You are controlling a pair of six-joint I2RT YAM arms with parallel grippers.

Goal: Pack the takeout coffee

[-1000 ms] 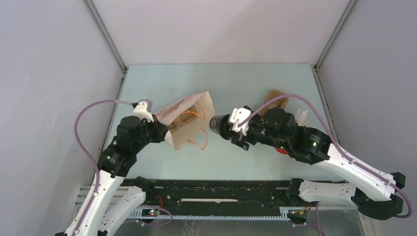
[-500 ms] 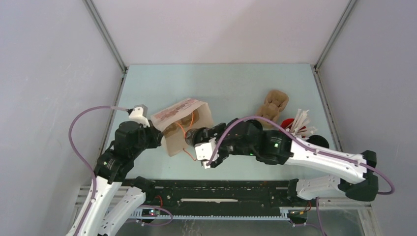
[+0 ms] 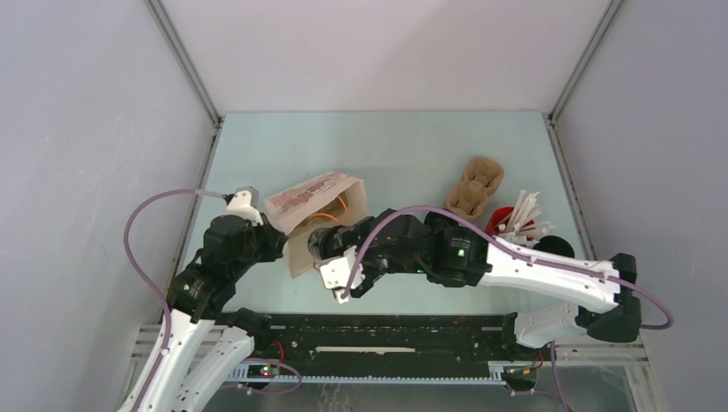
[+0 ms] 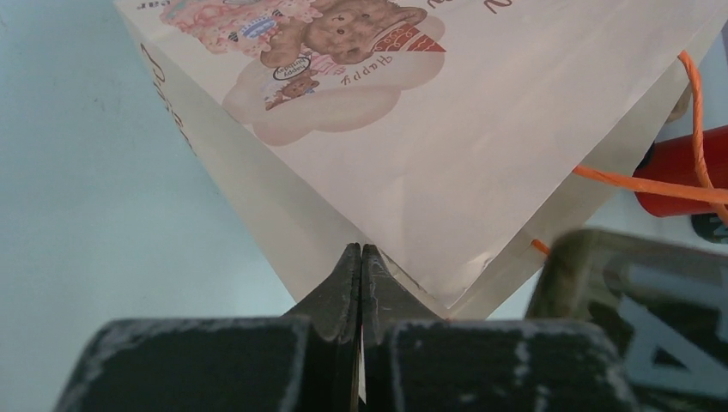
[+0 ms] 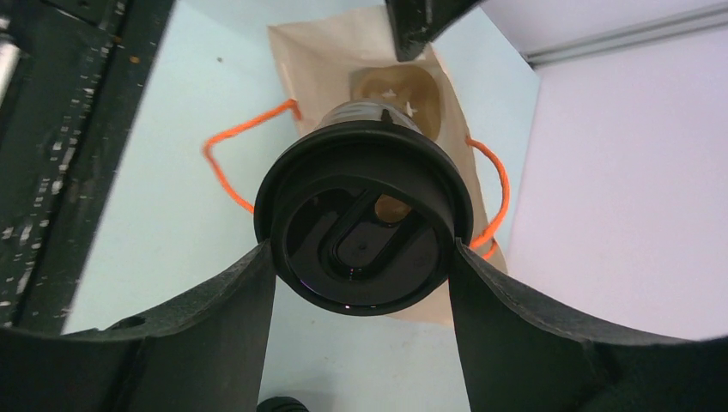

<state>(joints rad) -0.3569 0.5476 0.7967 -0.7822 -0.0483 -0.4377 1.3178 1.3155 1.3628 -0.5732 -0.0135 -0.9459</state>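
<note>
The takeout coffee (image 5: 364,232) sits clamped between the widely spread jaws of the right gripper (image 5: 362,262), lid facing the wrist, its long axis aimed base-first into the open mouth of the paper bag (image 5: 313,64) just left of the tabletop's (image 3: 412,146) centre; the left gripper (image 4: 361,262), pinched tight on the bag's edge, steadies it
</note>
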